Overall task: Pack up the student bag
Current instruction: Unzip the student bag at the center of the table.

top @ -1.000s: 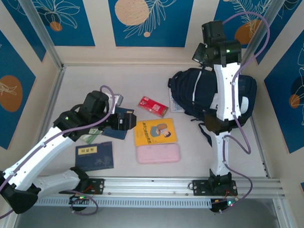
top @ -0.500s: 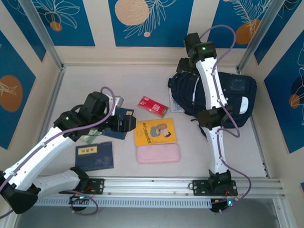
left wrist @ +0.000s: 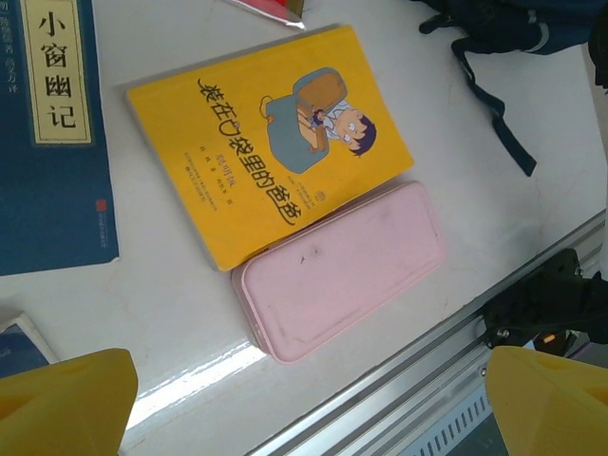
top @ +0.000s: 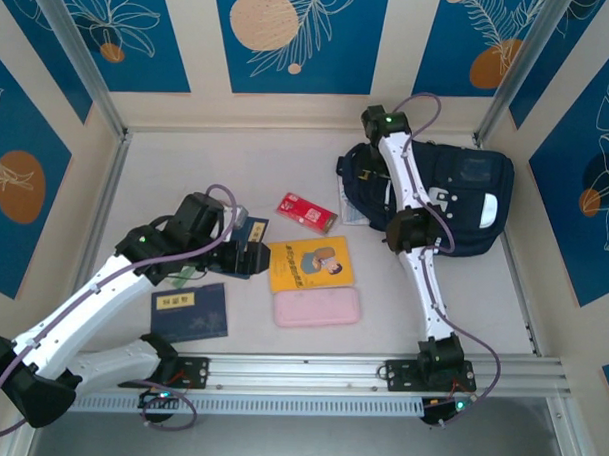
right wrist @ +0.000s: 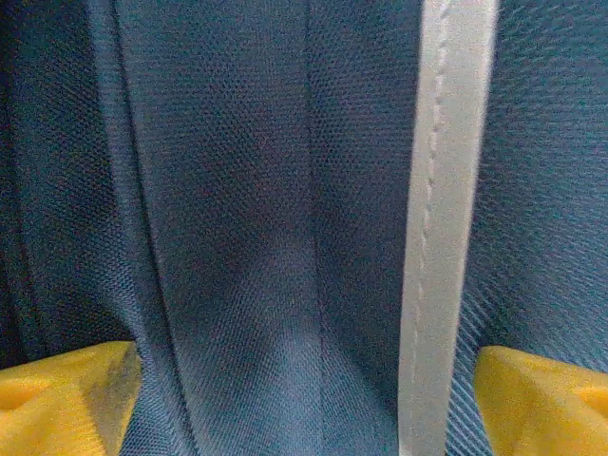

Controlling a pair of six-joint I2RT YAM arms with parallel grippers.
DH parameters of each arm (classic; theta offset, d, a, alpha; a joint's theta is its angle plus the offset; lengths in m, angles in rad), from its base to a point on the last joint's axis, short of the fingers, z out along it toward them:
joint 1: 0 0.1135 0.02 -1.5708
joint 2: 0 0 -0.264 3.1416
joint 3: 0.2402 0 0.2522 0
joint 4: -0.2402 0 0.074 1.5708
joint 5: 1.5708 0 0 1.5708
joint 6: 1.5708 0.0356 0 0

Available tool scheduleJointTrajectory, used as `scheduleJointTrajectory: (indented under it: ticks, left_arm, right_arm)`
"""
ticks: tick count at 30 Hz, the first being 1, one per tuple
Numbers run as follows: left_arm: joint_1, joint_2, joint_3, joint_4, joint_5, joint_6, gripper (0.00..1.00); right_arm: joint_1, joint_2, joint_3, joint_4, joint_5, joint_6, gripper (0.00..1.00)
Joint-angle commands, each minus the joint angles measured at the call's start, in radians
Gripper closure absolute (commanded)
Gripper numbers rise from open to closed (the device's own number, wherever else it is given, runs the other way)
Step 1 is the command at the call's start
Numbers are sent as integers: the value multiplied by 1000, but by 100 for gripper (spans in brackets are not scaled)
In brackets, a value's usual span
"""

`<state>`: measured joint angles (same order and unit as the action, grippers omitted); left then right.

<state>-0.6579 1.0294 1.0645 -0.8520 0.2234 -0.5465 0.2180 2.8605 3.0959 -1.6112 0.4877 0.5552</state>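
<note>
Yellow right fingers (right wrist: 57, 399): apart, poised over navy cloth, white stripe (right wrist: 442, 218) running between them.
Student bag (top: 466, 199): one, desk's far-right corner, long axis along the far edge (right arm nearer).
Left fingers (left wrist: 66, 404): apart, yellow book (left wrist: 271, 142) and pink case (left wrist: 337, 271) ahead between them.

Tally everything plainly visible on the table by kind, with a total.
Large dark navy striped fabric backpack: 1
Books: 3 (yellow cartoon-cover paperback, navy booklet with yellow label, dark navy book with pale label)
Flat pink rectangular case: 1
Flat red packet: 1
Total: 6, leaving out items half hidden under the left arm
</note>
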Motion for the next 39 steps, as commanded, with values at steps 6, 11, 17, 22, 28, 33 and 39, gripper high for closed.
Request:
scheduleJointTrajectory:
  ticks: [6, 11, 17, 22, 28, 33, 39]
  left_arm:
    - [7, -8, -11, -32, -47, 20, 6]
    - [10, -17, -16, -21, -48, 21, 6]
    - [12, -10, -8, -3, -38, 22, 6]
    - [11, 9, 5, 2, -29, 12, 8]
    - [10, 12, 24, 4, -41, -13, 9]
    - [10, -15, 10, 3, -38, -24, 9]
    - [6, -33, -9, -19, -24, -23, 10]
  right_arm:
    - [-13, 22, 57, -157, -11, -10, 85]
    - [-4, -78, 58, -138, 32, -52, 100]
    - [41, -249, -41, -165, 188, -63, 100]
    - [109, -346, -231, -168, 413, -30, 100]
    - [151, -516, -624, -164, 571, 77, 100]
    - [141, -640, -909, -128, 511, 101, 100]
    - [119, -969, -1397, 330, 63, -6, 100]
